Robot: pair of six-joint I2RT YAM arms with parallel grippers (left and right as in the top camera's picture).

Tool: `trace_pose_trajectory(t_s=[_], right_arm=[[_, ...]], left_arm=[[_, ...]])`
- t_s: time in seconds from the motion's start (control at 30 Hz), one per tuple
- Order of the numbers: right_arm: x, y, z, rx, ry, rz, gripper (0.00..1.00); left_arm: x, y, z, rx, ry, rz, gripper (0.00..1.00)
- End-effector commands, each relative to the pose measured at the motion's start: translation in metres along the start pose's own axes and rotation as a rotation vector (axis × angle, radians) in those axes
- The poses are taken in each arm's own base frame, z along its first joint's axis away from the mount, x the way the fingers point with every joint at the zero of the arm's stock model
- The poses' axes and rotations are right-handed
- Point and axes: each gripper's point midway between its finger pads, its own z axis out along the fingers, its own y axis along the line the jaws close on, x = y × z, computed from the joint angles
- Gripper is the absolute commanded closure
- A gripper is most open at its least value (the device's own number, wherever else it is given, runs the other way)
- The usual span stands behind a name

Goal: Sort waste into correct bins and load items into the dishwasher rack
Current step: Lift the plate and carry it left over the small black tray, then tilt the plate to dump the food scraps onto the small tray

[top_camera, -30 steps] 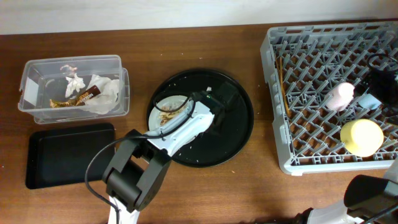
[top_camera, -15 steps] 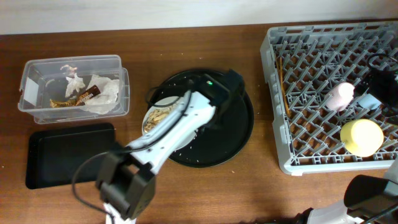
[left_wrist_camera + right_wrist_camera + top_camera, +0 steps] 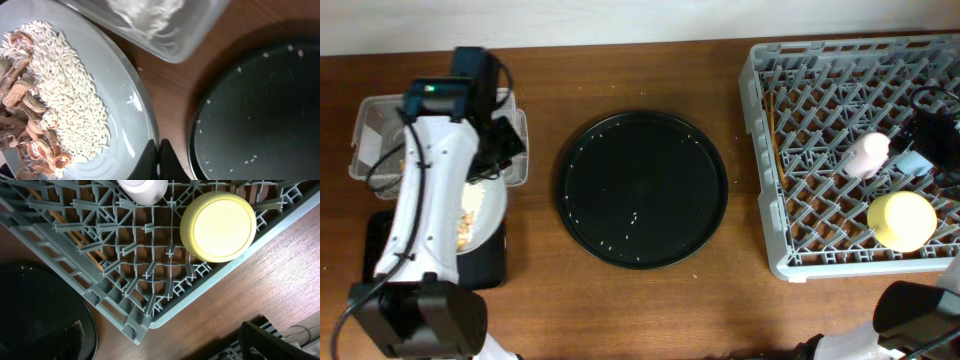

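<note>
My left gripper [image 3: 157, 159] is shut on the rim of the pale grey plate [image 3: 125, 120], which carries white rice [image 3: 70, 100] and beige-brown scraps [image 3: 25, 125]. In the overhead view the plate [image 3: 490, 205] hangs over the shallow black tray [image 3: 380, 255], just in front of the clear tub [image 3: 370, 130]. White tissue [image 3: 145, 15] shows through the tub wall; the wrapper is hidden by my arm. The grey rack [image 3: 820, 245] holds the upturned yellow-green bowl [image 3: 902, 220], the pink cup [image 3: 867, 153] and the chopsticks [image 3: 772, 130]. My right arm [image 3: 928, 125] is over the rack's right side; its fingers are open.
The large round black tray [image 3: 642, 190] sits mid-table with a few loose rice grains on it. In the right wrist view the rack's corner [image 3: 125, 325] lies next to this tray [image 3: 40, 320], and the bowl [image 3: 218, 226] is below the camera.
My left arm has lifted the plate off the round black tray and carried it left, over the shallow black tray by the clear tub. The right arm has not moved.
</note>
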Motion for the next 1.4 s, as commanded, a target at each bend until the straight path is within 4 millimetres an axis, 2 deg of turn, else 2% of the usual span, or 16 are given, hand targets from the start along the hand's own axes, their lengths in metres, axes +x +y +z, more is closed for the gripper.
trace_pose_trajectory(t_s=[0.0,0.17,0.23,0.3,0.47,0.6,0.77,1.0,1.1,1.2,1.33,1.37], right_arm=[[0.001,-0.001,-0.004,0.006,-0.009,0.008,0.02],[0.001,-0.001,-0.004,0.006,-0.009,0.008,0.02],[0.001,-0.001,-0.004,0.006,-0.009,0.008,0.02],[0.001,-0.001,-0.004,0.006,-0.009,0.008,0.02],[0.001,-0.001,-0.004,0.006,-0.009,0.008,0.02],[0.001,-0.001,-0.004,0.006,-0.009,0.008,0.02],[0.001,-0.001,-0.004,0.006,-0.009,0.008,0.02],[0.001,-0.001,-0.004,0.006,-0.009,0.008,0.02],[0.001,-0.001,-0.004,0.006,-0.009,0.008,0.02],[0.001,-0.001,-0.004,0.006,-0.009,0.008,0.02],[0.001,-0.001,-0.004,0.006,-0.009,0.008,0.02],[0.001,-0.001,-0.004,0.006,-0.009,0.008,0.02]], left_arm=[[-0.022,0.025,-0.010,0.038,-0.046,-0.110,0.99],[-0.031,0.054,0.026,0.137,0.039,-0.270,0.99],[-0.035,0.067,0.034,0.139,0.039,-0.310,0.99],[-0.036,0.068,0.040,0.191,0.060,-0.342,0.99],[-0.040,0.071,0.031,0.407,0.115,-0.337,0.99],[-0.046,0.092,0.027,0.479,0.116,-0.375,0.99],[-0.050,0.089,0.006,0.711,0.108,-0.331,0.99],[-0.055,0.114,-0.010,0.843,0.077,-0.380,0.99],[-0.054,0.126,-0.010,0.846,0.074,-0.420,0.99],[-0.055,0.117,-0.028,0.977,0.044,-0.358,0.99],[-0.054,0.127,-0.029,0.983,0.046,-0.396,0.99],[-0.047,0.128,-0.031,0.990,0.079,-0.424,0.99]])
